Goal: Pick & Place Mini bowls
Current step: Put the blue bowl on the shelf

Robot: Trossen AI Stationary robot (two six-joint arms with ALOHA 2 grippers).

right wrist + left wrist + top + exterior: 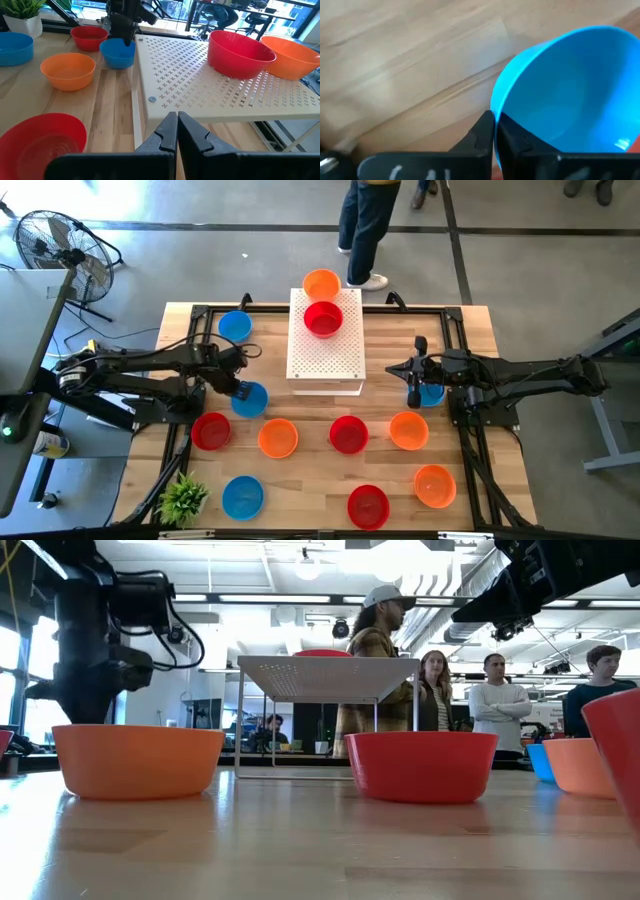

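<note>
While your left gripper [238, 389] has its fingers pinched together on the rim of the blue bowl [250, 399], treat the lift as the part that needs care. That bowl sits on the table [300, 470] just off the platform's [325, 340] left front corner, and in the left wrist view the rim [496, 107] runs straight into the seam between the two fingers, so the hold is a thin edge pinch and not a cradle. Raise it straight up before you turn toward the platform; judged from that grip, a quick swing could let the bowl pivot or slip. Carry it high enough to clear the platform's edge, since the low view shows the perforated top standing on legs above the table.

On the platform itself, a red bowl [323, 318] and an orange bowl [321, 283] fill the far end, touching each other. Aim for the bare near half, and set the blue one down flat before you let go.

Your right gripper [414, 394] waits just off the platform's right front corner, fingers together on nothing, beside another blue bowl [432, 393]. Leave it there so the two arms stay well apart over the platform.
</note>
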